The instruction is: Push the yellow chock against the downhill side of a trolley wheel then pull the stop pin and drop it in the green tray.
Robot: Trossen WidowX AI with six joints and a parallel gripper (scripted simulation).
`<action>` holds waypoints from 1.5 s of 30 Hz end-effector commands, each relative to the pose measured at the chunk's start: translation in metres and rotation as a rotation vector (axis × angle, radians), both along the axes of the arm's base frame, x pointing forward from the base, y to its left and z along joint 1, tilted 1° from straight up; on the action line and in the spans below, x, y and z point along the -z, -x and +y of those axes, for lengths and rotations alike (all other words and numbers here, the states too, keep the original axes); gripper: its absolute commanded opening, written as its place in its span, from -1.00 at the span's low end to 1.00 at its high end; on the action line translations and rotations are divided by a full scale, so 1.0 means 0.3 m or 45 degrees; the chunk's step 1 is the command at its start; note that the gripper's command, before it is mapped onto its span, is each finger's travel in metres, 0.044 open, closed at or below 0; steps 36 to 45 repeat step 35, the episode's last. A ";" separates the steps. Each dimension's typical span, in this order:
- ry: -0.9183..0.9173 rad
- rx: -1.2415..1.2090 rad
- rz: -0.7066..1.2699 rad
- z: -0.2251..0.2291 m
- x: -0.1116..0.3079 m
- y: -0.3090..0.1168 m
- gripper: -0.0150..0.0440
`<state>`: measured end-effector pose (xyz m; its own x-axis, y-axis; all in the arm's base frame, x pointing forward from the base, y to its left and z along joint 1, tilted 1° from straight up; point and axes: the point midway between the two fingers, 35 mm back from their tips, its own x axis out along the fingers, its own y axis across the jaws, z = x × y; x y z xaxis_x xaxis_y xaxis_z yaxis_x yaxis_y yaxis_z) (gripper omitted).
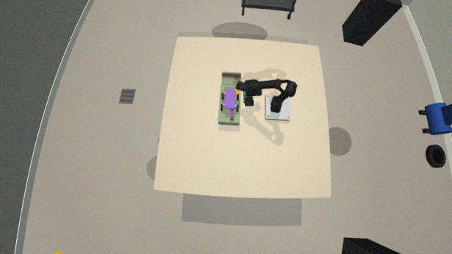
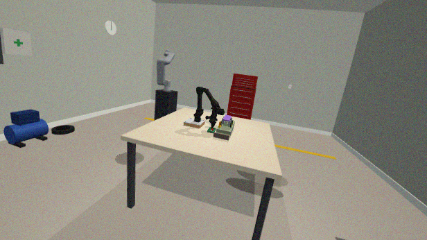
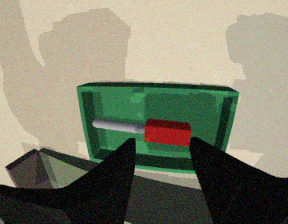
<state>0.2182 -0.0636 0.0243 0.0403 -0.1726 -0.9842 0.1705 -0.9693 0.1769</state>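
My gripper (image 3: 163,143) (image 2: 212,127) is open, its fingertips above the near side of the green tray (image 3: 117,102) (image 2: 208,130) (image 1: 244,96). The stop pin (image 3: 167,132) lies on its side in the tray, its grey shaft to the left in the wrist view; nothing is held between the fingers. The purple trolley (image 1: 230,97) (image 2: 227,118) stands on the green-grey ramp (image 1: 229,83) (image 2: 225,131). The yellow chock (image 1: 238,91) (image 2: 220,124) is beside the trolley's wheel near the arm, partly hidden; whether it touches the wheel cannot be told.
The ramp's edge (image 3: 70,172) lies close beside the tray at the lower left of the wrist view. The white base plate (image 1: 283,115) of the arm stands on the wooden table (image 1: 205,161), on the other side of the tray from the ramp.
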 end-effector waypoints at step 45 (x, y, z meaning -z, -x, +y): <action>0.003 0.007 0.003 0.005 -0.273 0.008 1.00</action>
